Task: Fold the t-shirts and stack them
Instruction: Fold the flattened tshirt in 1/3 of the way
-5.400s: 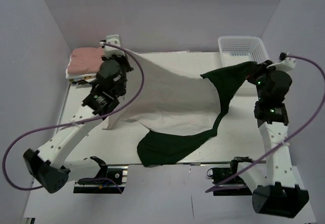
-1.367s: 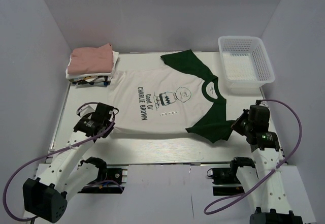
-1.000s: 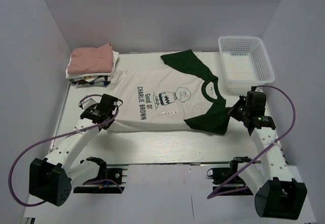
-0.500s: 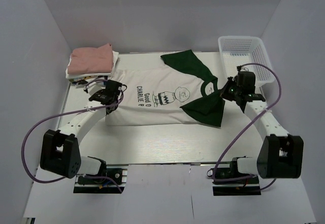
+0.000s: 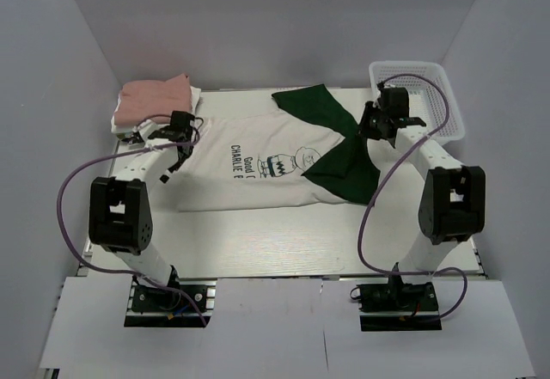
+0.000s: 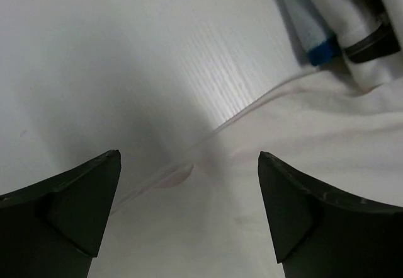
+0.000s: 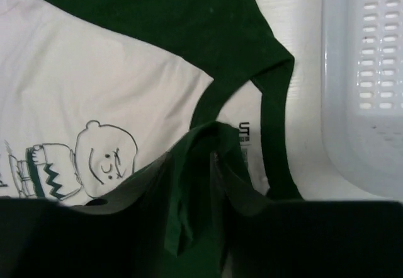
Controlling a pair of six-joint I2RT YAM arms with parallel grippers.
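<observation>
The cream-white t-shirt [image 5: 258,164] with the dark print lies spread on the table, its near edge turned over toward the back. Its dark green sleeve [image 5: 344,168] lies folded across the chest; the other sleeve [image 5: 314,104] points to the back. My left gripper [image 5: 172,151] hangs wide open over the shirt's left hem [image 6: 264,183], nothing between its fingers [image 6: 69,196]. My right gripper [image 5: 365,134] stands open at the collar, and a loose ridge of the green sleeve [image 7: 208,139] still stands between its fingers. Folded pink and white t-shirts [image 5: 153,100] are stacked at the back left.
A white mesh basket [image 5: 449,113] stands at the back right, close beside my right arm; its wall [image 7: 340,101] fills the right of the right wrist view. The stack's edge [image 6: 340,19] lies just beyond my left gripper.
Both arms swept from the near edge toward the back, carrying the shirt's near edge and green sleeve over the front. Both grippers then went from shut to open.
</observation>
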